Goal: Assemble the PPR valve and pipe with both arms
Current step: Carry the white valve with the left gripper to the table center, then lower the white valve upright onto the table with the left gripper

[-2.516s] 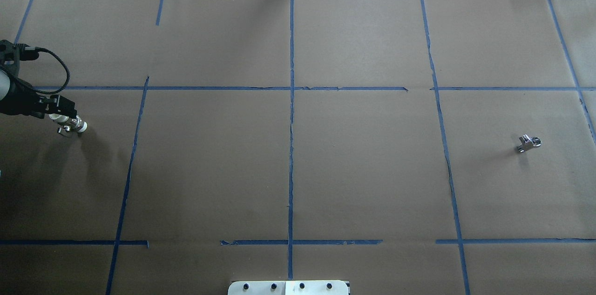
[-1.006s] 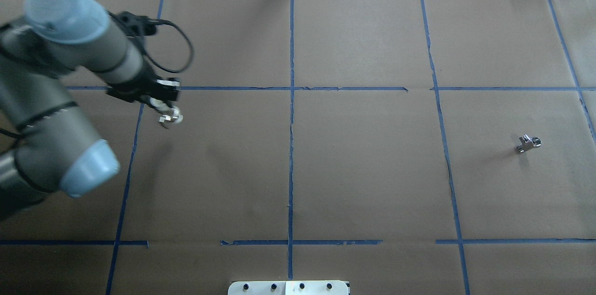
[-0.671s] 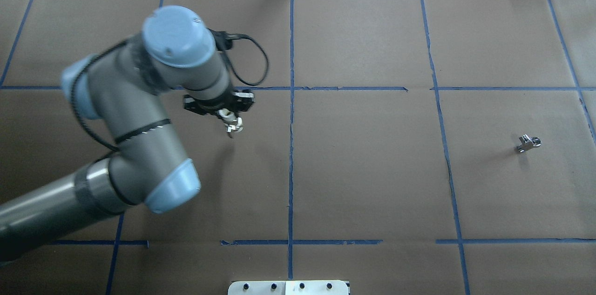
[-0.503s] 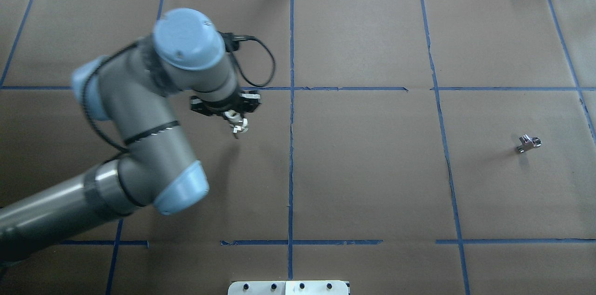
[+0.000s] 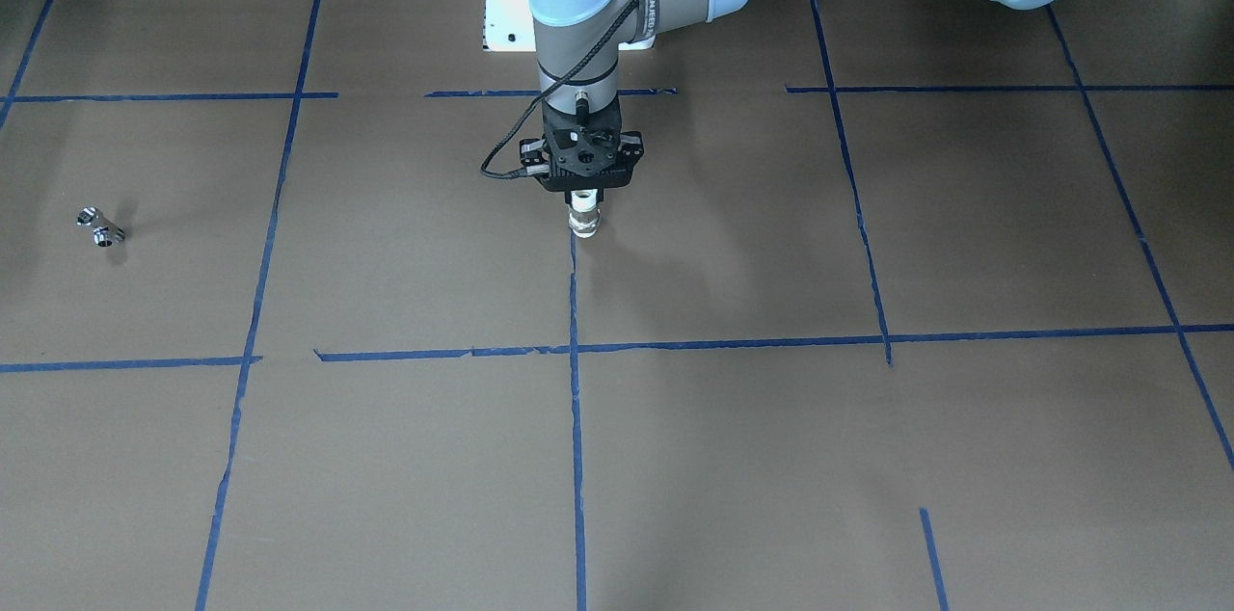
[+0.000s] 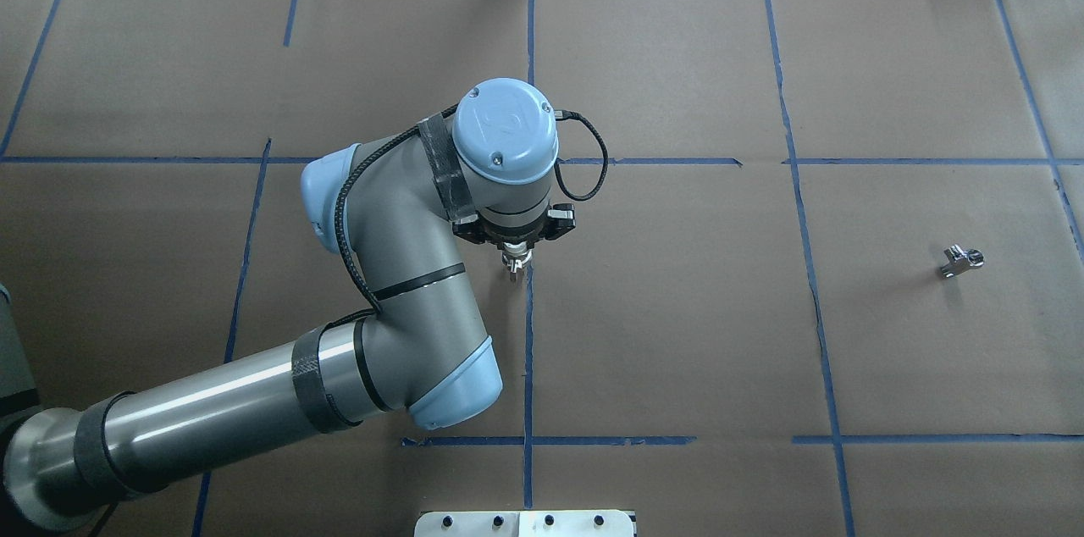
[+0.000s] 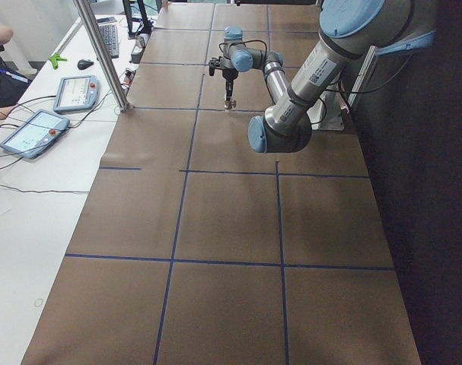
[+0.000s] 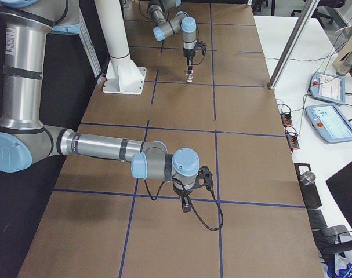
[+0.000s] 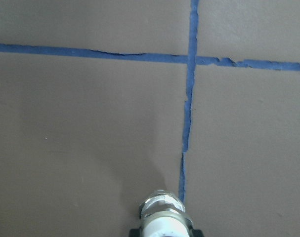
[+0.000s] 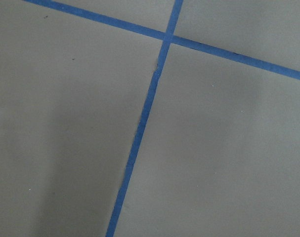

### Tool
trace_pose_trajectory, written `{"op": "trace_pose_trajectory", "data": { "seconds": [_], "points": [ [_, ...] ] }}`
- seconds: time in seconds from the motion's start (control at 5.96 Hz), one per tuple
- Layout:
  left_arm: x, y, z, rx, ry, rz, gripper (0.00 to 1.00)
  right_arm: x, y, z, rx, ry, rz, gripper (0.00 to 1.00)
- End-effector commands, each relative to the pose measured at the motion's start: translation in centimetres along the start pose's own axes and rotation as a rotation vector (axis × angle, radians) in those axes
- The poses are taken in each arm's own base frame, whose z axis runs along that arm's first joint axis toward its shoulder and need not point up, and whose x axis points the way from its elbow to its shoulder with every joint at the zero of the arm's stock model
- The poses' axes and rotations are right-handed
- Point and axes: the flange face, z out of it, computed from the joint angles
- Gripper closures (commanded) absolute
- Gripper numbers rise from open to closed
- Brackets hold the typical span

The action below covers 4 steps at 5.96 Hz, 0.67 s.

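The white pipe piece (image 5: 584, 224) is gripped in the left tool (image 5: 583, 201); the valve (image 6: 961, 259) should next be fetched by the right tool (image 8: 187, 206), which is empty, though whether it is open or closed cannot be told.

The left arm (image 6: 254, 384) stretches from the robot's left side to the middle of the worktop (image 6: 677, 308). Its hand (image 6: 514, 253) points straight down there, closed on a pipe piece (image 6: 515, 266) over the centre tape line (image 6: 528, 351). A small valve (image 6: 959, 259) lies on the worktop well apart, on the robot's right half. The right hand (image 8: 187, 204) hangs beside a tape crossing near the worktop's right end.
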Motion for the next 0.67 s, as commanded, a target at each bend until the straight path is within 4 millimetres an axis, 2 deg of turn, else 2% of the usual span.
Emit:
{"op": "trace_pose_trajectory", "data": {
  "seconds": [0.0, 0.5],
  "points": [
    [0.35, 0.28, 0.33, -0.005, -0.001, 0.008, 1.0, -0.01, -0.01, 0.03, -0.001, 0.0, 0.0, 0.0],
    [0.49, 0.67, 1.0, -0.013, -0.008, 0.012, 0.97, -0.06, -0.03, 0.08, -0.002, 0.0, -0.002, 0.0]
  ]
}}
